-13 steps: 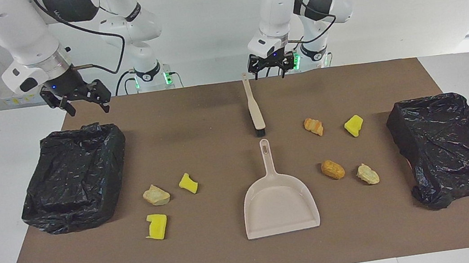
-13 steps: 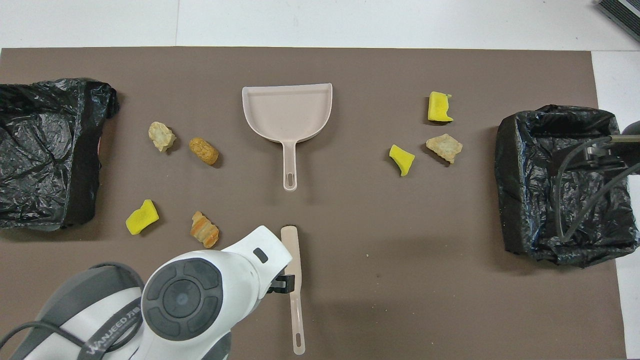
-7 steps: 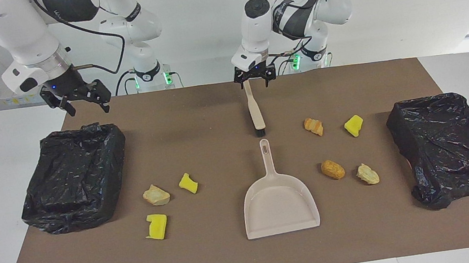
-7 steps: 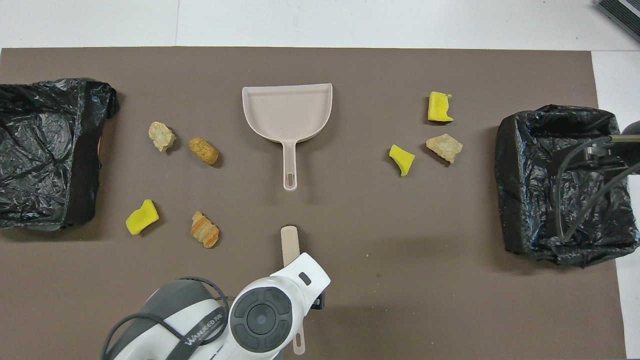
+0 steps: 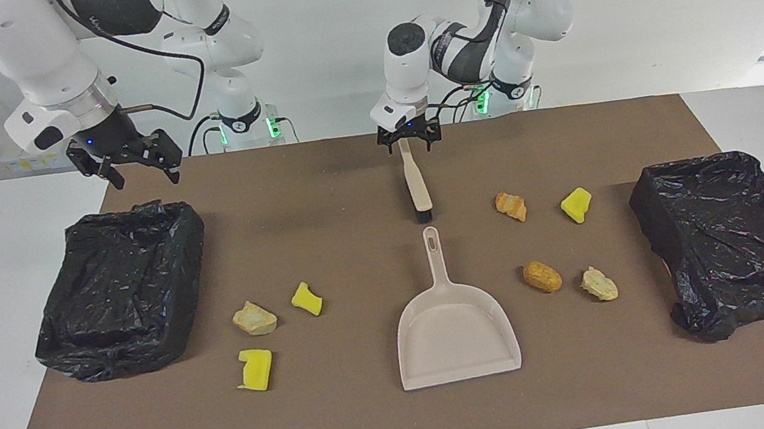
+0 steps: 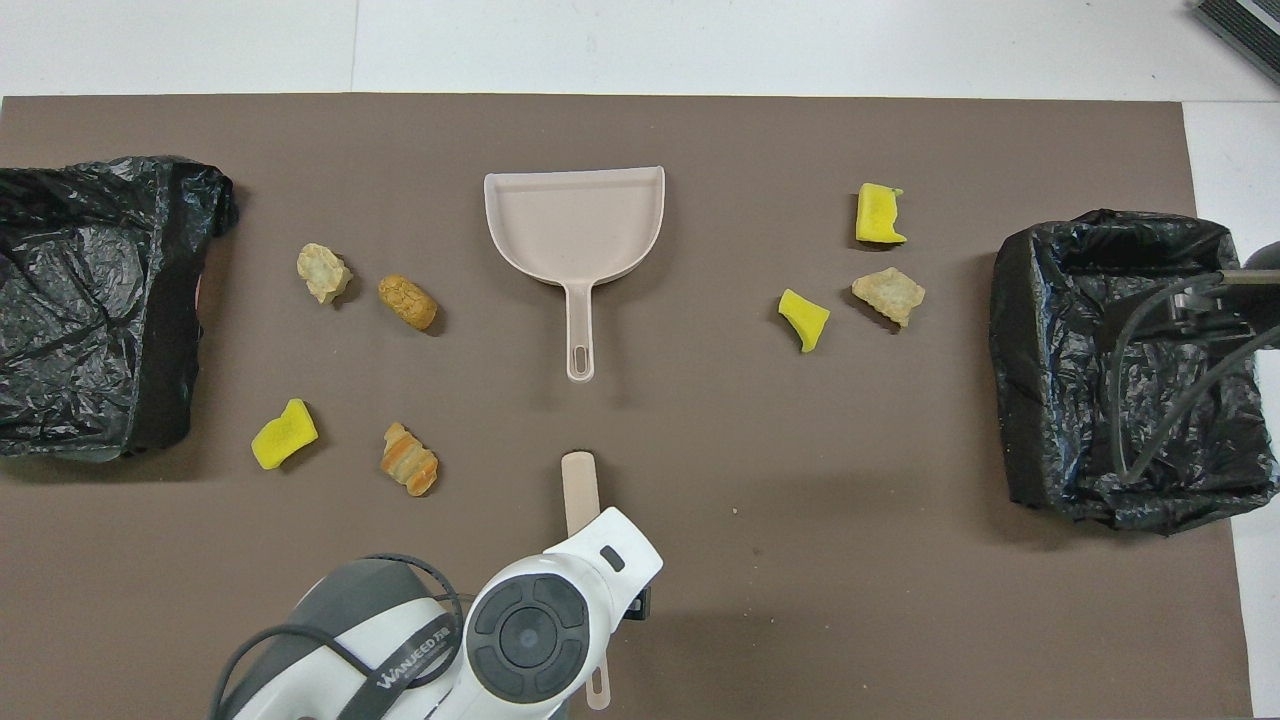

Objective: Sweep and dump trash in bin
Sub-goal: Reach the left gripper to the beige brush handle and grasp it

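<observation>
In the facing view we see the left gripper (image 5: pixel 408 142) low over the handle end of the beige brush (image 5: pixel 415 184), its fingers spread on either side of the handle, not yet pinching it. The brush lies on the brown mat (image 5: pixel 320 193), bristle end toward the dustpan (image 5: pixel 454 323), whose handle points at the robots. The right gripper (image 5: pixel 135 162) waits in the air, fingers spread and holding nothing, above the black-lined bin (image 5: pixel 122 289) at the right arm's end of the table. A 2nd bagged bin (image 5: pixel 732 238) sits at the left arm's end. The trash is 7 scraps, all loose on the mat. 3 lie between the dustpan and the right arm's bin: a tan lump (image 5: pixel 254 318), a yellow sponge chunk (image 5: pixel 306 299) and a 2nd yellow chunk (image 5: pixel 255 369). 4 lie between the dustpan and the left arm's bin: an orange crust (image 5: pixel 511 206), a yellow piece (image 5: pixel 576 205), a brown lump (image 5: pixel 542 276) and a pale lump (image 5: pixel 598 283).

In the overhead view we see the left arm's wrist covering most of the brush, with only its head end (image 6: pixel 579 490) and handle tip showing. The dustpan (image 6: pixel 574 225) lies farther from the robots than the brush, and the 7 scraps are spread to either side, none in the pan or the bins.
</observation>
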{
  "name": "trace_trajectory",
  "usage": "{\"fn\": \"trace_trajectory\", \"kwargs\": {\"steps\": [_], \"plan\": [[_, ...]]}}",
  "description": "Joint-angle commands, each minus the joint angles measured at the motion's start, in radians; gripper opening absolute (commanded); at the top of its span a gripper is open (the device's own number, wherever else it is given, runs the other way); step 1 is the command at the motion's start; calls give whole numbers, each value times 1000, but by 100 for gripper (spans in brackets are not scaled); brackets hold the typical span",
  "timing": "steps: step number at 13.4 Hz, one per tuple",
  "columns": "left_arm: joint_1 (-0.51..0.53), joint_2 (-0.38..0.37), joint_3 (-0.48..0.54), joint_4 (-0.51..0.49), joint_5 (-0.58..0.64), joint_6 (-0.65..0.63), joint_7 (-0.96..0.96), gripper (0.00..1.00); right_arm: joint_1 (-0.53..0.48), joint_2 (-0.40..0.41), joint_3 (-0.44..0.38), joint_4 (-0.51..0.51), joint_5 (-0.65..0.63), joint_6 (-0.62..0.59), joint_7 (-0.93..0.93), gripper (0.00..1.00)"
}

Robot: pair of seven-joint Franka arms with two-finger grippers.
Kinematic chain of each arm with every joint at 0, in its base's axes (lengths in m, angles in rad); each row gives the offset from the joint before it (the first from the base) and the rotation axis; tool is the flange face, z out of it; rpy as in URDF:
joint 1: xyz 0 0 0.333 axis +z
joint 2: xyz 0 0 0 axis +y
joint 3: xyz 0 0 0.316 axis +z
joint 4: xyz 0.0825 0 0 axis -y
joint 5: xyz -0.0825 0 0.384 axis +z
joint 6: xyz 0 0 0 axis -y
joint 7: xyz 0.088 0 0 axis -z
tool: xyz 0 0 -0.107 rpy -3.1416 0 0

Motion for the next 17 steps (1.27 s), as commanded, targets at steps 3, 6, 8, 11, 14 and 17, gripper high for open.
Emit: {"fn": "trace_trajectory", "kwargs": {"steps": [3,6,8,11,14,17], "plan": [[-41,-42,17,-57,-11,17,-12,100,-4,-24,0,-28,-1,0,-30,100],[-41,-35,19,-44,-11,14,-12,50,1,-20,3,-22,-48,-32,-32,100],[-38,-30,22,-33,-11,12,-9,21,7,-9,3,-18,-56,-34,-32,100],[-27,-30,25,1,-9,11,1,0,41,46,19,-15,-49,0,-30,100],[22,-51,29,53,-6,-107,-4,0,87,89,30,-17,-30,107,16,100],[105,-113,29,68,3,-288,-10,0,154,121,32,-37,-15,184,126,100]]}}
